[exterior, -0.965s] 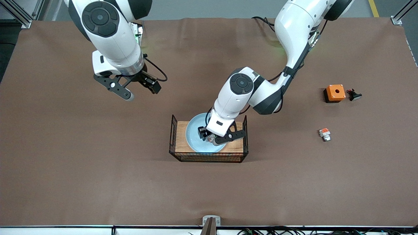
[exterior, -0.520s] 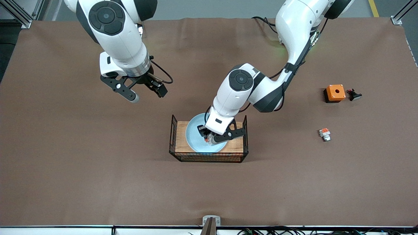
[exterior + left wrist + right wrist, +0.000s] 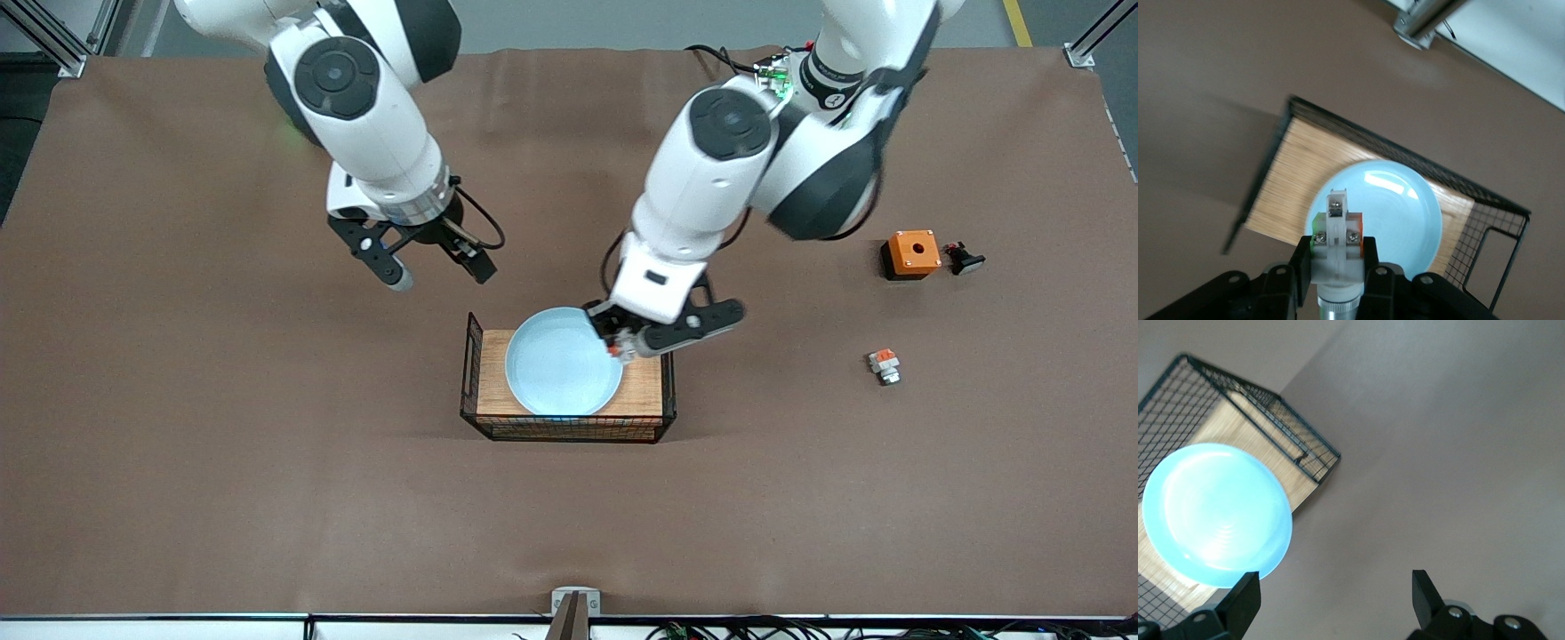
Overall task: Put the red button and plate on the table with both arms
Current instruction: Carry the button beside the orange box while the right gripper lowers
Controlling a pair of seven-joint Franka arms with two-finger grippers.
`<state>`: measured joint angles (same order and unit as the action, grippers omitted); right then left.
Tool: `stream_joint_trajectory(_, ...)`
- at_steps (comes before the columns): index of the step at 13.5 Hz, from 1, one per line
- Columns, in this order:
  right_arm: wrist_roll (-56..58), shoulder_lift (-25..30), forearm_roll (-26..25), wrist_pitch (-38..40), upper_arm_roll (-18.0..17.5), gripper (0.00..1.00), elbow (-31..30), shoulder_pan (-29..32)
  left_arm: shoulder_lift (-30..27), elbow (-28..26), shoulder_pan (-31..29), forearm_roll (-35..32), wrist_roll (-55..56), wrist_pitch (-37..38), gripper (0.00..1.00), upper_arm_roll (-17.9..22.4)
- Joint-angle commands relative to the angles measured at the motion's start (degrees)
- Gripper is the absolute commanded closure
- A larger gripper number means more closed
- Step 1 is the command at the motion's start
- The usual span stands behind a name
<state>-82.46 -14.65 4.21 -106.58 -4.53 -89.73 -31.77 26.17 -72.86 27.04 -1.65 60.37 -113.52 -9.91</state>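
The left gripper [image 3: 622, 345] is clamped on the red button [image 3: 1336, 237] in the air over the plate's [image 3: 563, 362] two-o'clock rim, apparently so the plate is free to take. The plate lies on the wooden board [image 3: 646, 391] at the table's [image 3: 178, 462] centre. The right gripper [image 3: 436, 271] hovers spread wide over bare table at the plate's eleven o'clock, seemingly ready for its rim.

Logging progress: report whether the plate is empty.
Empty. The plate shows a bare blue surface; the left gripper holds the red button above it.
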Motion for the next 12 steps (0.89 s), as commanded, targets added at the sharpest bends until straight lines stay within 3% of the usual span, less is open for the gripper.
stream_joint_trajectory(1,-7.1,-2.7,0.3,-4.9,0.6,0.00,0.2,-3.5,-4.4,-1.9,-5.4,-1.3,0.1,3.5,1.00,-0.1)
stream_joint_trajectory(4,-14.5,-6.7,-0.7,-10.7,0.6,0.00,0.3,-5.1,-5.6,-1.9,-12.0,-0.6,-7.1,8.6,1.00,-0.4)
stream_joint_trajectory(8,-20.5,-10.7,-3.4,-14.5,0.6,0.01,1.0,-6.2,-4.8,-4.8,-22.5,-0.4,-24.6,12.5,1.00,-0.5)
stream_joint_trajectory(12,-23.3,-14.7,-3.7,-17.9,0.7,0.01,2.7,-6.6,2.8,-5.0,-32.3,-1.2,-39.7,9.8,1.00,-0.4)
